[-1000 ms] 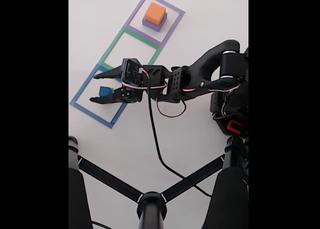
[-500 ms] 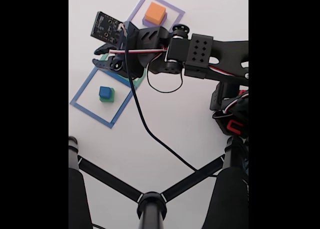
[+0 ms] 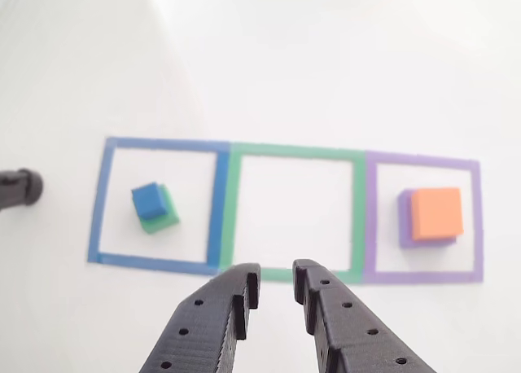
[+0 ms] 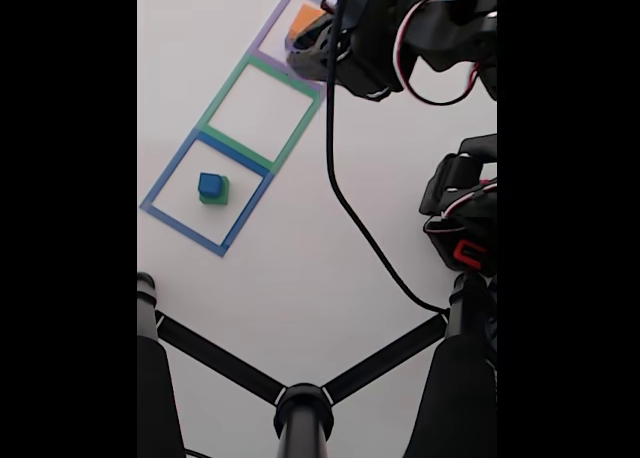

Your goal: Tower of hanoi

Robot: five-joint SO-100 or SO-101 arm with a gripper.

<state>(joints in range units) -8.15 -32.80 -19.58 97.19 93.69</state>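
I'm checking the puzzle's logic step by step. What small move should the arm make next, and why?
Probably swing right and lower over the orange block. It sits on the purple block in the purple square, the green square is vacant, and the blue block rests on the green block. The pincer holds nothing, slightly apart.

Matte blue cube (image 3: 146, 200), matte orange block (image 3: 437, 212), ridged black plastic gripper (image 3: 277, 282), smooth white table (image 3: 326, 80)

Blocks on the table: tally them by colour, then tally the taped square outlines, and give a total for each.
Small matte blue block: 1
Matte green block under the blue one: 1
Matte orange block: 1
Matte purple block under the orange one: 1
Total blocks: 4
Blue taped outline: 1
Green taped outline: 1
Purple taped outline: 1
Total outlines: 3
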